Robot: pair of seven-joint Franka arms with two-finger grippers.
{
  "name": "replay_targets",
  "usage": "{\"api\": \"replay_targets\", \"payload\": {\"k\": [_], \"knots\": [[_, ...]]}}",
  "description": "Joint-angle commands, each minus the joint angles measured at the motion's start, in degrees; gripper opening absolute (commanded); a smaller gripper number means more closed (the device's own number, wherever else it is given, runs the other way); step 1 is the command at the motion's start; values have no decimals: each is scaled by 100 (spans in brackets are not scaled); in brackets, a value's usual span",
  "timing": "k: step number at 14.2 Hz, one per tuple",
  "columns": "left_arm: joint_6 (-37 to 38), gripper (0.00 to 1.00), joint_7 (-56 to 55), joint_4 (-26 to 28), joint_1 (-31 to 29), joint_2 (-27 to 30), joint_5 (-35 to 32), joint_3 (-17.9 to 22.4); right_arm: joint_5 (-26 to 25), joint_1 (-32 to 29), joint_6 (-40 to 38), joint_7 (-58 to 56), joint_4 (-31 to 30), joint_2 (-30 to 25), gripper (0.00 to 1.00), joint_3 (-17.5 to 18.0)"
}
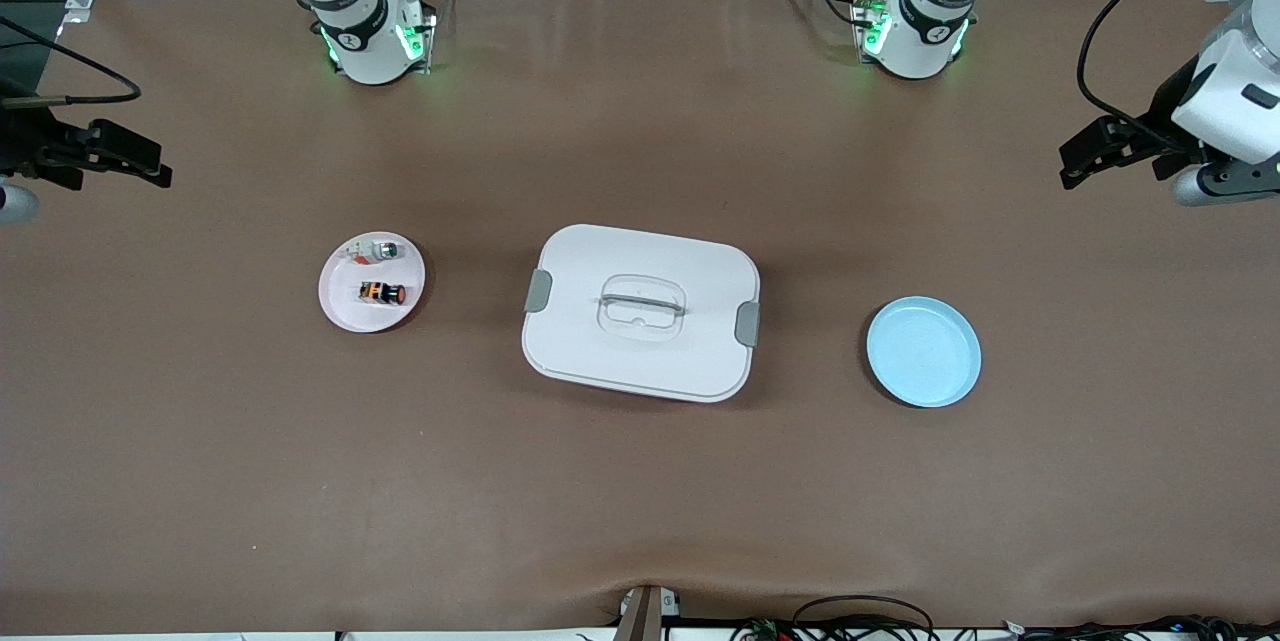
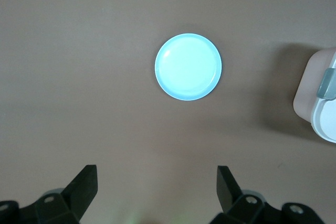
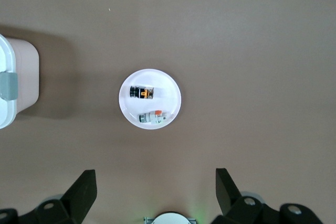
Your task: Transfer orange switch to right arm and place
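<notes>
Right now the tiny orange switch (image 1: 381, 293), a stubby black part with an orange band, lies on its side on a small round pink plate (image 1: 340, 306) toward the right arm's end of the brown table (image 1: 640, 501). Just beside it on the same plate, farther from the front camera, lies a small white-and-clear part (image 1: 378, 249) with green and red bits (the two do not seem to touch).

At the middle of the table sits a big white plastic box (image 1: 640, 311) with rounded corners, a smooth lid, a clear handle on top and a grey clip on each short side.

Toward the left arm's end of the table lies a round, shiny, light blue plate (image 1: 923, 352) with a low rim.

Up in the air near the table's edge at that end, the left gripper (image 1: 1085, 156) waits with its black fingers spread wide, holding nothing. At the other end's edge the right gripper (image 1: 150, 166) waits the same way, fingers spread wide, holding nothing.
</notes>
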State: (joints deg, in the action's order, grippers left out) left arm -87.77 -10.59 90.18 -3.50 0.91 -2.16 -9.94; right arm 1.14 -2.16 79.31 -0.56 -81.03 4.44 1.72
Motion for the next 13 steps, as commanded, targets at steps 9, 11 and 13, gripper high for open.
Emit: {"api": "replay_targets", "payload": {"k": [9, 11, 13], "knots": [[49, 100, 110, -202, 122, -21, 58, 45, 88, -118, 523, 56, -238, -207, 100, 39], [49, 100, 102, -202, 139, -21, 31, 36, 88, -65, 524, 56, -247, -207, 100, -119], [58, 100, 110, -202, 139, -21, 66, 36, 88, -30, 541, 56, -334, -277, 100, -120]]}}
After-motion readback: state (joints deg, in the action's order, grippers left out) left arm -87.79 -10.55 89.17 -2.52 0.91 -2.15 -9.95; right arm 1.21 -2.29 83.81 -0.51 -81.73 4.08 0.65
